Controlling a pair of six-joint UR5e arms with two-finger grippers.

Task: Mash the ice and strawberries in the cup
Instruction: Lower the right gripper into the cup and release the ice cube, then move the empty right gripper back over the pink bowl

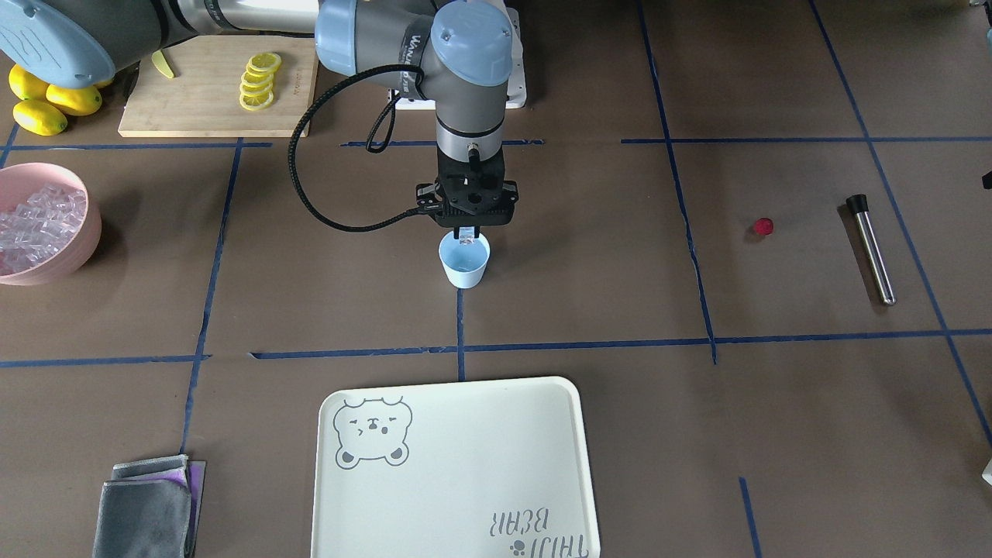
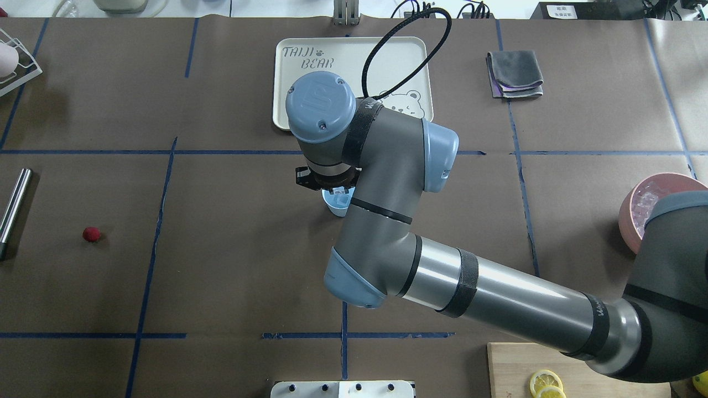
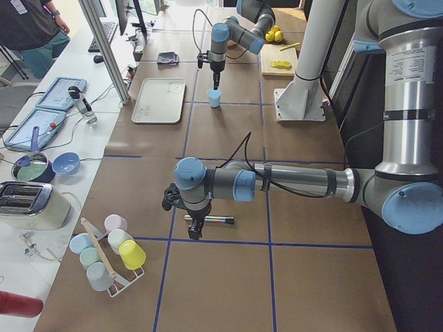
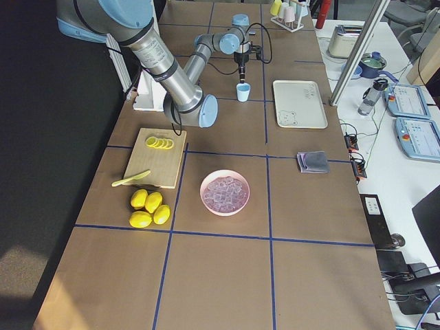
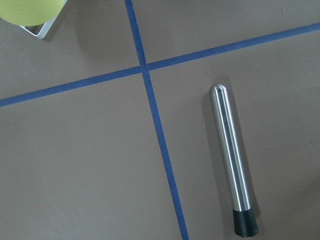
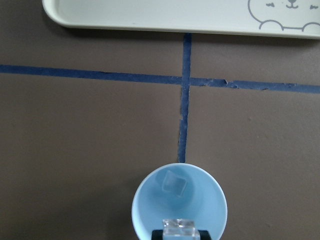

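Overall, brown paper table (image 1: 589,256), blue tape grid (image 1: 775,140), cup (image 1: 465,267) mid-table, side desk (image 3: 90,149)

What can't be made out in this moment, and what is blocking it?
Left gripper: shows only in the exterior left view; open or shut unclear.
Cup: overhead, mostly hidden under the right arm at its wrist.
Right gripper: fingers cut off by the right wrist view's bottom edge; only the held ice cube shows there.
Pink bowl: overhead, partly covered by the right arm.
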